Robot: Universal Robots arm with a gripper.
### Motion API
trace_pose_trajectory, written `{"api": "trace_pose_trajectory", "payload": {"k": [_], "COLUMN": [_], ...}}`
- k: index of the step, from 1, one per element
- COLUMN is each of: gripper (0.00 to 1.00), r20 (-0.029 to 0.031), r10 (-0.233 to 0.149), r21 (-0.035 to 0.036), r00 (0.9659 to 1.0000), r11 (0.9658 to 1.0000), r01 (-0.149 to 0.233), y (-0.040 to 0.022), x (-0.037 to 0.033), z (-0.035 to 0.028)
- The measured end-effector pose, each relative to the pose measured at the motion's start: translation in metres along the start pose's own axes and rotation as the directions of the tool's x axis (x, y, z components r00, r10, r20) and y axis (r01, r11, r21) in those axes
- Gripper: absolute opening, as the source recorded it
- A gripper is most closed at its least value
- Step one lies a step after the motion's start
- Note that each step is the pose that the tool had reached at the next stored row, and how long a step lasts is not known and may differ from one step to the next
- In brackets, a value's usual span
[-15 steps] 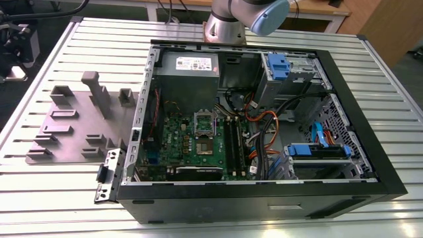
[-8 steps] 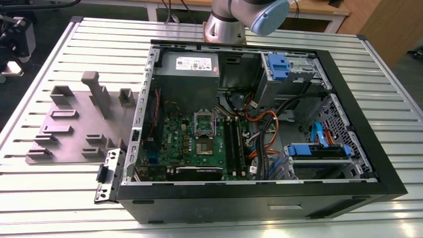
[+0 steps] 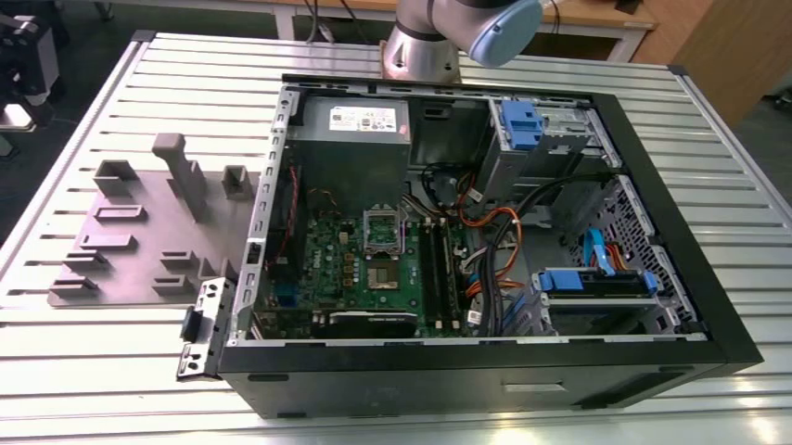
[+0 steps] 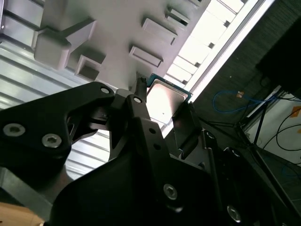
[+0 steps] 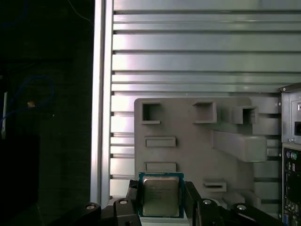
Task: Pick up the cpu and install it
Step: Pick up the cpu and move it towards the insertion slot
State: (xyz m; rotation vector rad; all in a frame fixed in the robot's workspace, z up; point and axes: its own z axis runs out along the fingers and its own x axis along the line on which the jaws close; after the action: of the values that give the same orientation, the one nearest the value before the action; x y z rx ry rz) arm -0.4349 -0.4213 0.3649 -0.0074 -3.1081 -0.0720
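First wrist view: the cpu [image 5: 161,195] is seen clamped at two opposite edges by the hand [image 5: 161,201], whose dark fingers [image 5: 191,200] are closed against its thin blue-green rim. The silver-grey lid is turned toward the camera. The chip is judged to be lifted clear of the grey fixture plate [image 5: 188,136], since it is seen large against that plate's margin, with the plate's pockets and raised blocks behind it. In the exterior view the open computer case [image 3: 495,375] is set just beside the plate on the slatted bench [image 3: 743,232], and the socket [image 3: 384,227] is found inside that case, well apart from the plate.

The cpu is judged light, stiff and flat. Its metal lid is likely smooth and slippery, and its underside is likely fragile. It is therefore best taken by the rim, as is done here, though little depth is offered there and a tilt could be provoked.

Faint print is made out on the lid but cannot be read. A white label on the power supply [image 3: 365,119] is equally illegible.
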Motion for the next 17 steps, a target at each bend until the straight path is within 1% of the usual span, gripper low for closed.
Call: {"api": "trace_pose_trajectory", "payload": {"k": [9,17], "gripper": [0.47,0.47], "r20": [0.0001,-0.0001], "r10": [0.000,0.000], "r21": [0.0000,0.0000], "r00": [1.0000,1.0000], "r11": [1.0000,1.0000], "r01": [0.000,0.000], "y": [0.0007,0.0012], "x": [0.0005,0.0008], "z": [-0.0145,-0.0248]}}
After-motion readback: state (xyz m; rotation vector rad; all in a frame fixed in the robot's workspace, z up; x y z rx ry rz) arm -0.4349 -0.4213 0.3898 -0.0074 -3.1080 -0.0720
